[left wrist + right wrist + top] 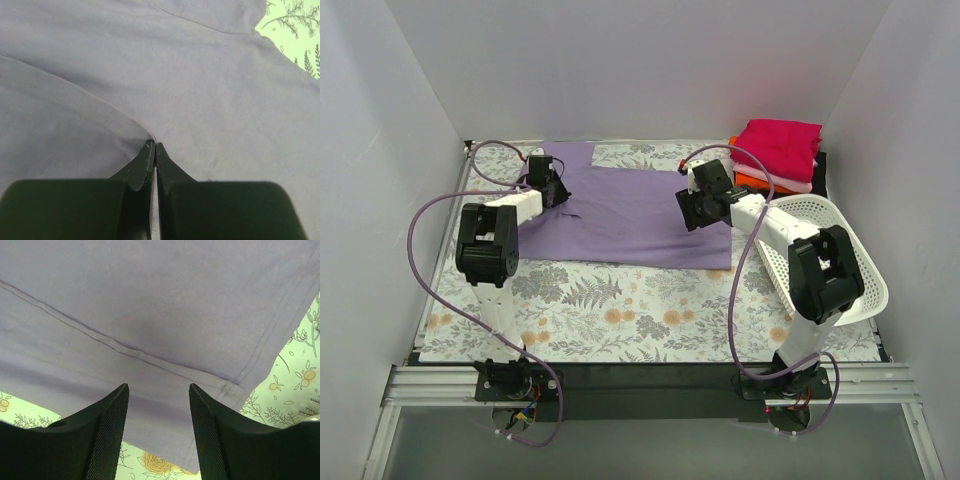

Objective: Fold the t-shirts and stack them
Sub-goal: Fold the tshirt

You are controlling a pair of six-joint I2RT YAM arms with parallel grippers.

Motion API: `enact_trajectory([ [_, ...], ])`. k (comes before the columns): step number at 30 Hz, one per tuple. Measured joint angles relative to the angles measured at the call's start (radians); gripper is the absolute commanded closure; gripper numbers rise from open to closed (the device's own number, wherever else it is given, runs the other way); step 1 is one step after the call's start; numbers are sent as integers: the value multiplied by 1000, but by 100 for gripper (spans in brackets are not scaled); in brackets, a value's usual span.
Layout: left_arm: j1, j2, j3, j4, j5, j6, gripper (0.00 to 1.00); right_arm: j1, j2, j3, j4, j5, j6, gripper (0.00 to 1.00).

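A lavender-purple t-shirt (630,225) lies spread flat across the back of the floral table. My left gripper (557,190) sits at the shirt's left part. In the left wrist view its jaws (152,146) are shut, pinching a raised fold of the lavender cloth (200,75) where a seam runs into the tips. My right gripper (698,208) hovers open over the shirt's right end. Its fingers (157,387) straddle the doubled hem near a corner of the shirt (150,300), with nothing between them. Folded t-shirts are stacked at the back right, magenta (780,145) on top and orange (748,180) below.
A white lattice basket (835,250) stands tilted at the right edge, beside my right arm. White walls close in the back and both sides. The floral tablecloth (620,300) shows bare in front of the shirt. Purple cables loop from both arms.
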Motion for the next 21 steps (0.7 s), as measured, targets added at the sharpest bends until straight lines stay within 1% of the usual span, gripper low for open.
enact_trajectory([
  [3,-5,3,2,-1,27,3,84,0,11,0,0,-5,0,53],
  [4,-6,3,2,2,32,2,74,0,11,0,0,-6,0,53],
  [6,-10,3,2,3,53,1,66,0,11,0,0,-7,0,53],
  [7,-11,3,2,3,61,-3,55,0,11,1,0,-7,0,53],
  [8,-13,3,2,3,69,-3,49,0,11,1,0,-10,0,53],
  [11,-19,3,2,3,82,-12,40,0,11,1,0,-12,0,53],
  [17,-24,-26,-13,4,82,-18,35,0,11,1,0,-14,0,53],
  [21,-24,-81,-61,2,65,-24,34,0,10,1,0,-17,0,53],
])
